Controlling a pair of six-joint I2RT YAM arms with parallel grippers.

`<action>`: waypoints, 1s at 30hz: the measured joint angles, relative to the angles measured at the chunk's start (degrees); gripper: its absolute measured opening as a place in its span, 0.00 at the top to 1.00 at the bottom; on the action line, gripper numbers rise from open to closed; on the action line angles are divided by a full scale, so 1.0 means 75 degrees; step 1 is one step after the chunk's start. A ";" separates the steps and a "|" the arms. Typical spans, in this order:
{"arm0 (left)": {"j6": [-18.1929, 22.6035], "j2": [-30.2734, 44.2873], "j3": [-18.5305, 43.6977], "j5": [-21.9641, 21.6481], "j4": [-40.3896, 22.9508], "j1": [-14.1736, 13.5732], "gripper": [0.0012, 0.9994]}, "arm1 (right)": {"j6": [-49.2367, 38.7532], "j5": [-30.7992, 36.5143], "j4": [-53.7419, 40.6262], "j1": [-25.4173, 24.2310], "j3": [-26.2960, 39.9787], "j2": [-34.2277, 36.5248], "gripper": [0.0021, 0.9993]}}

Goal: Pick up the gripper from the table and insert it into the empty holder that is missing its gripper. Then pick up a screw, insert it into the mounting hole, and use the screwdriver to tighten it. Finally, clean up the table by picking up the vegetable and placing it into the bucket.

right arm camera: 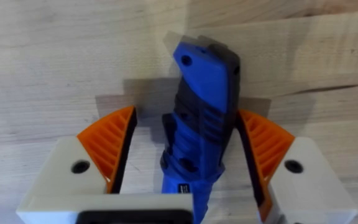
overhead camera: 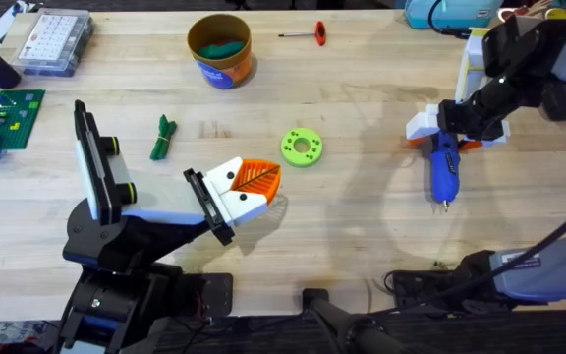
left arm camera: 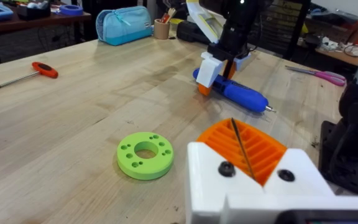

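Observation:
The blue screwdriver [overhead camera: 443,167] lies on the table [overhead camera: 362,246] at the right, its bit toward the near edge. My right gripper [overhead camera: 452,130] is open and straddles its rear end. In the right wrist view the orange pads [right arm camera: 114,146] flank the screwdriver [right arm camera: 201,118], with gaps on both sides. At the lower left, the white gripper [overhead camera: 247,197] with an orange ribbed finger sits against the black holder [overhead camera: 207,205]. It forms my left gripper [left arm camera: 235,127], shut and holding nothing. The dark-green vegetable [overhead camera: 162,138] lies left of centre. The bucket [overhead camera: 220,61] stands at the back.
A lime-green ring [overhead camera: 302,147] lies mid-table, also in the left wrist view [left arm camera: 145,155]. A red-handled tool [overhead camera: 312,33] lies at the back. A clear parts box [overhead camera: 52,41] and a green baseplate [overhead camera: 3,113] sit far left. Something green lies inside the bucket.

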 joint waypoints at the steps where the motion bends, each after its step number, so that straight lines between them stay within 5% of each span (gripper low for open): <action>1: -0.0002 0.0000 0.0000 0.0002 -0.0002 0.0002 0.99 | 0.0005 0.0006 -0.0021 0.0003 0.0004 -0.0002 0.02; 21: -0.0014 0.0002 0.0000 0.0007 -0.0009 0.0003 0.99 | 0.0062 0.0061 0.0203 0.0010 -0.0173 -0.0075 0.03; 25: -0.0023 0.0000 0.0000 0.0009 -0.0009 0.0003 0.99 | 0.0048 0.0153 0.0375 0.0000 -0.0314 -0.0174 0.21; 30: -0.0025 0.0000 0.0000 0.0009 -0.0010 0.0003 0.99 | 0.0020 0.0221 0.0523 -0.0011 -0.0382 -0.0199 0.73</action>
